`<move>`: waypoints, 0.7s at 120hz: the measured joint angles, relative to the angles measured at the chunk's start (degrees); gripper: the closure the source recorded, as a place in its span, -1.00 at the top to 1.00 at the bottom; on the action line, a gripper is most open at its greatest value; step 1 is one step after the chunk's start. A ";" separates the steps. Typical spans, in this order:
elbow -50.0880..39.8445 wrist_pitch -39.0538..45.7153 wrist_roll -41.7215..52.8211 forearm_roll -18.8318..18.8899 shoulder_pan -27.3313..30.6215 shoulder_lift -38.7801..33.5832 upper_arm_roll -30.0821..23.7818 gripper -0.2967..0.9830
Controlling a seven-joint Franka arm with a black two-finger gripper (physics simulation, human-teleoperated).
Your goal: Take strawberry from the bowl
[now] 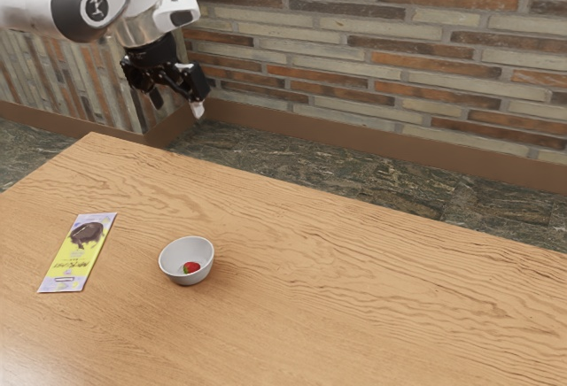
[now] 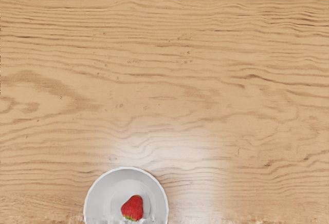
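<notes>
Brick wall [image 1: 399, 58] behind wood tbl [image 1: 354, 289], w/ floor [image 1: 354, 181] prob. dk stone.

Bright, soft light spreads evenly over the oak-toned table [image 1: 372, 297] and brick wall [image 1: 399, 58]. In the exterior view, a faint shadow hugs the bowl [image 1: 174, 254] and pale glare whitens the tabletop's lower-left part; in the wrist view, a milky reflection washes the wood beside the bowl, well inside the table's edge.

You're in a room with a brick wall [image 1: 416, 50], stone floor [image 1: 354, 178] and wooden table [image 1: 372, 297]. You can't tell home from shop.
</notes>
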 joint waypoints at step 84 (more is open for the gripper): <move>-5.13 -6.56 -2.14 -1.64 0.08 4.18 0.29 0.47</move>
